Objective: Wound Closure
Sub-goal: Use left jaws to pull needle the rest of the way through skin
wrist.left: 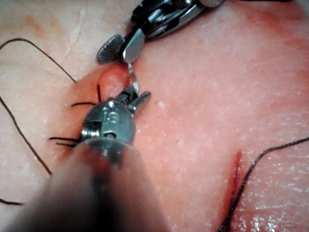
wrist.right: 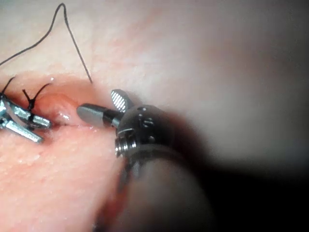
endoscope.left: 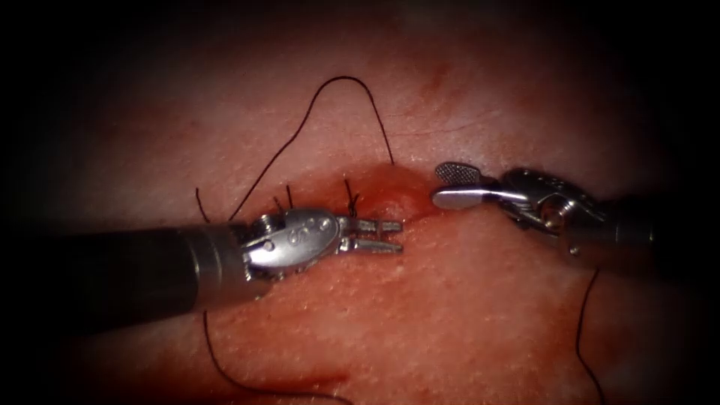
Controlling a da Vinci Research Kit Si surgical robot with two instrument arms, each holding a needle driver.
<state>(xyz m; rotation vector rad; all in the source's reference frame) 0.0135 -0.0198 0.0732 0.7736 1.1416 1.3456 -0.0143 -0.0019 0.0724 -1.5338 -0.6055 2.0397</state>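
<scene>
1. Your left arm's hand (endoscope.left: 396,235) lies along the cut with its two steel jaws a little apart and nothing seen between them. The right arm's hand (endoscope.left: 439,185) faces it from the right, opened wider, and also grips nothing visible.
2. A thin, bright, curved steel sliver (wrist.left: 131,77), probably the needle, sits between the two hands at the raised mound at the right end of the reddened cut (endoscope.left: 375,184). You cannot tell how much of it is buried in the tissue.
3. The dark thread (endoscope.left: 345,78) loops over the pale pink pork tissue (endoscope.left: 465,315) and meets it just above the mound. Short knotted stitches (endoscope.left: 350,199) stand to the left.
4. Risks, as I judge them: an ungripped needle may turn or slip. Closing on the mound could pinch tissue, and slack thread could snag your shafts.
5. The stamped marks on the left wrist housing (endoscope.left: 300,232) are unreadable.
</scene>
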